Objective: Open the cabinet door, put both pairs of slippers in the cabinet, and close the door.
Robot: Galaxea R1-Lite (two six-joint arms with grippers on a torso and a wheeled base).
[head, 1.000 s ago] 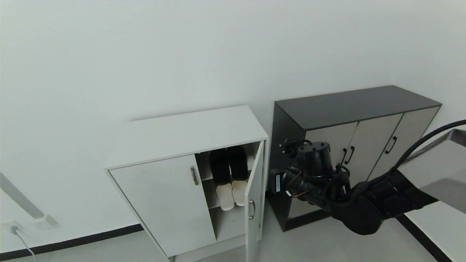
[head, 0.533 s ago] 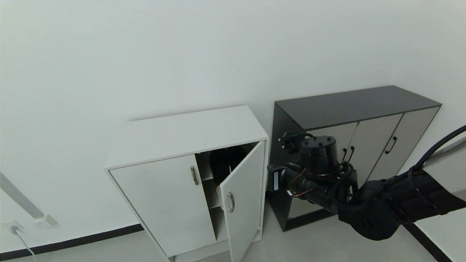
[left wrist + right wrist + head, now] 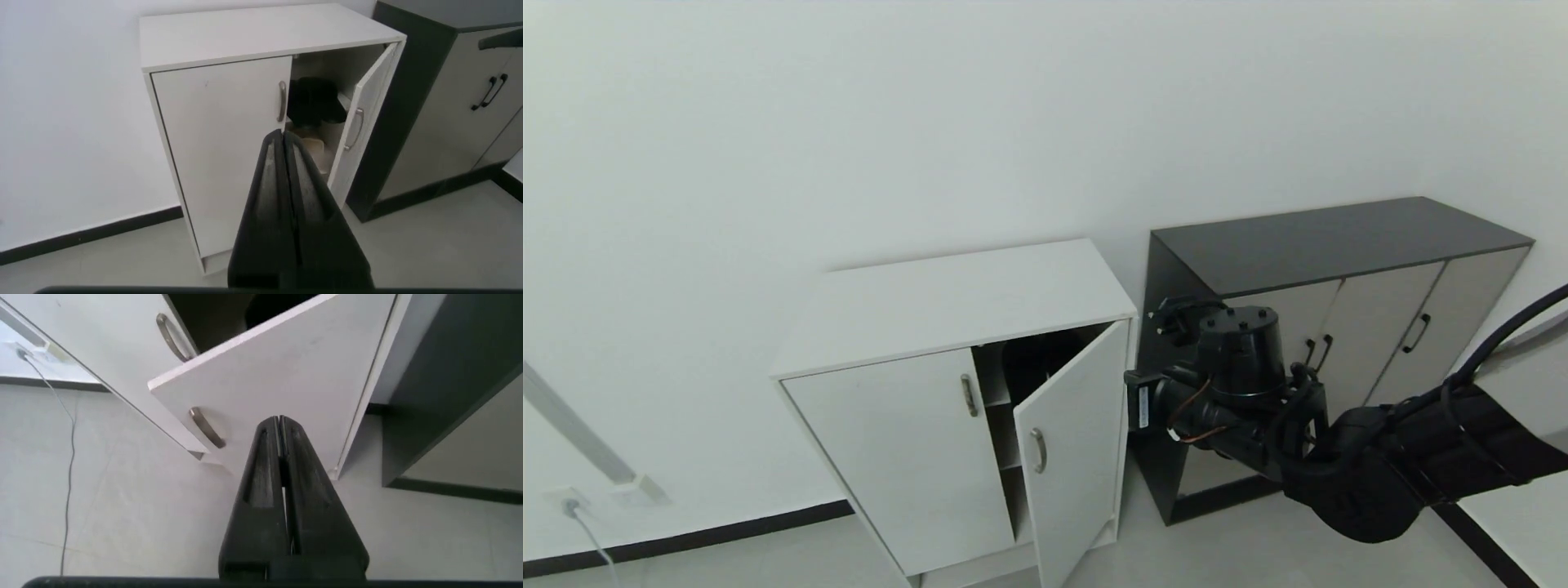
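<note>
1. The right arm (image 3: 1347, 482) comes in low from the right edge of the head view and stretches leftward, its forearm roughly level.
2. Its wrist (image 3: 1241, 359) carries a round black housing on top, with thin cables (image 3: 1192, 412) looped beside it.
3. The right gripper (image 3: 280, 425) points straight ahead of its wrist, with its two black fingers (image 3: 263, 465) pressed together along a thin seam.
4. The left gripper (image 3: 280, 139) is likewise closed, its fingers (image 3: 263, 196) flat against each other.
</note>
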